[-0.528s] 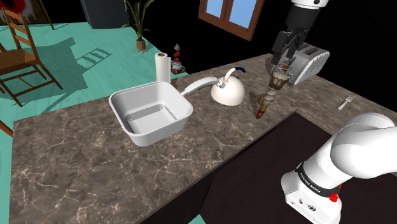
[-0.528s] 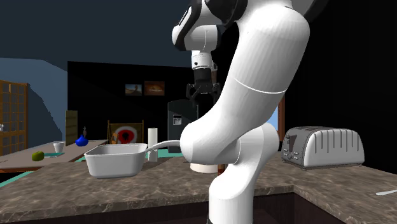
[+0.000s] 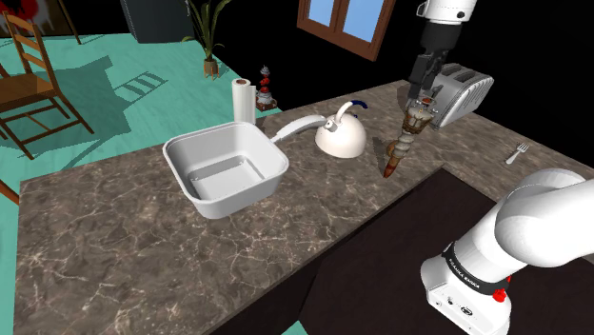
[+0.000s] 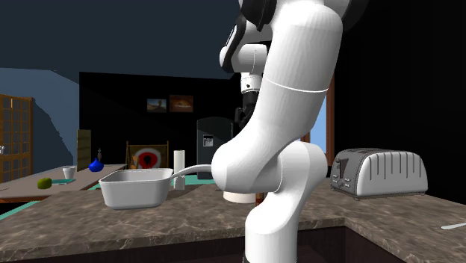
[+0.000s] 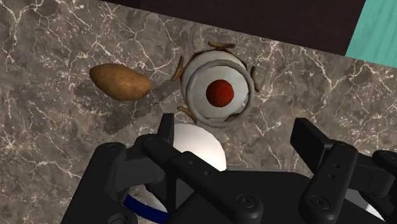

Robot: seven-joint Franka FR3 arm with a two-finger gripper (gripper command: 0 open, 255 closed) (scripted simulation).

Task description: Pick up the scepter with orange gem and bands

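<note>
Scepter (image 3: 404,143) stands on the tabletop (image 3: 143,238); judged rigid, top-heavy, likely to tip. Hand (image 5: 235,137) hovers above, fingers (image 5: 167,130) wide, empty. Grip the banded shaft below the gem (image 5: 221,93)

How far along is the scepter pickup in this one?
Done: nothing yet. The scepter stands with its lower tip on the counter, unlifted. In hand: the open claw hovers above the scepter's gem, touching nothing. Left: lower around the head, close, and lift.
</note>
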